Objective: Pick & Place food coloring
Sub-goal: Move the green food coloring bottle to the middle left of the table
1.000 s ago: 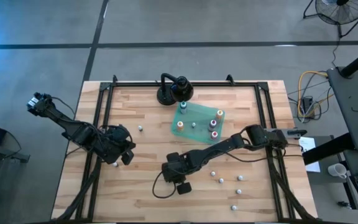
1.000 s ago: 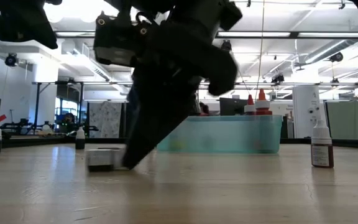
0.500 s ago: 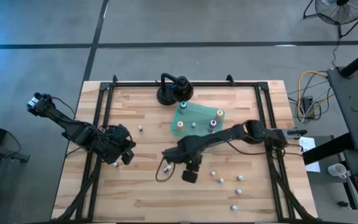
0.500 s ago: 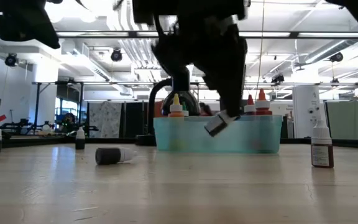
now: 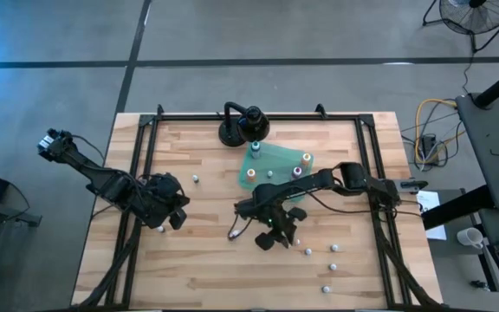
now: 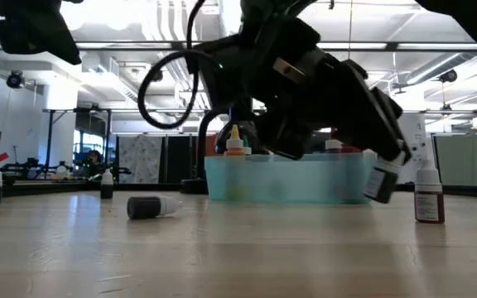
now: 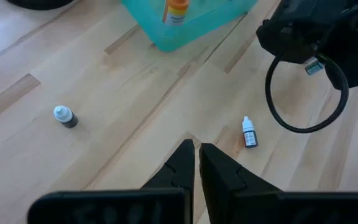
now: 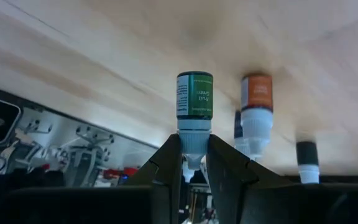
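Observation:
My right gripper [image 5: 275, 234] hovers over the table's middle, near of the teal tray [image 5: 277, 154], and is shut on a green-labelled food coloring bottle [image 8: 194, 94]. In the low view that bottle [image 6: 379, 182] sits above the wood. Several bottles stand on the tray, one with an orange cap [image 5: 251, 173]. Another bottle [image 6: 151, 206] lies on its side on the table, and more stand toward the near right corner [image 5: 333, 248]. My left gripper [image 7: 196, 152] is shut and touching nothing at the table's left [image 5: 167, 212]. My right gripper pinches the green-labelled bottle by its white cap end [image 8: 191, 142] between the two fingers [image 8: 166, 155]. The body sticks out beyond the fingertips. The bottle is lifted clear of the table and tilted.
A black round-based stand [image 5: 241, 126] sits at the far edge behind the tray. Loose bottles lie near my left gripper [image 7: 248, 132] [image 7: 64, 116]. A bottle stands at the right in the low view [image 6: 428, 197]. A black frame [image 5: 150, 121] rims the table.
My right gripper has risen from the table holding the bottle, moved toward the table's right and slightly toward the tray, and turned at the wrist. The held bottle now hangs clear of the table. The dark bottle on its side stays where it lay.

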Robot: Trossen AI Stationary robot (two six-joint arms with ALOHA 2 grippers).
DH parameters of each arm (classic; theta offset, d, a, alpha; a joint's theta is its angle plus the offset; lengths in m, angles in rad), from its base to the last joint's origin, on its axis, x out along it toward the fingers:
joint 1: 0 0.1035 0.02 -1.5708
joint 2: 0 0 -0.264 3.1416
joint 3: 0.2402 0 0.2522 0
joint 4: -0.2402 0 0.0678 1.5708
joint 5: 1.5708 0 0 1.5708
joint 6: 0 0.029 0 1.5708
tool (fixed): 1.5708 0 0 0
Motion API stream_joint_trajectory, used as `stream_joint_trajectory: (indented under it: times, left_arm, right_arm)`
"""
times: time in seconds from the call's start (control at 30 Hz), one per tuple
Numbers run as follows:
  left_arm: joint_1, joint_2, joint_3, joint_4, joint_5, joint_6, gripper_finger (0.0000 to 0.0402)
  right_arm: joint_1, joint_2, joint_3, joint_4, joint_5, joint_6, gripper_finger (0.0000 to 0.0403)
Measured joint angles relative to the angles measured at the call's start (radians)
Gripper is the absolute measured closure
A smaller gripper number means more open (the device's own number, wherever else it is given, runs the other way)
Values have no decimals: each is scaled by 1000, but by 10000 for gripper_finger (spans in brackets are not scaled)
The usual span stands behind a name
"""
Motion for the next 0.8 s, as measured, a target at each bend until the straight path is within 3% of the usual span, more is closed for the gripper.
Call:
stream_joint_trajectory:
  times: [0.63, 0.8]
  left_arm:
    - [0, 0, 0, 0, 1, 21, 401]
    - [0, 0, 0, 0, 1, 24, 401]
  right_arm:
    - [-25, 2, -30, 116, -17, 15, 348]
    - [-27, 2, -30, 132, -17, 10, 325]
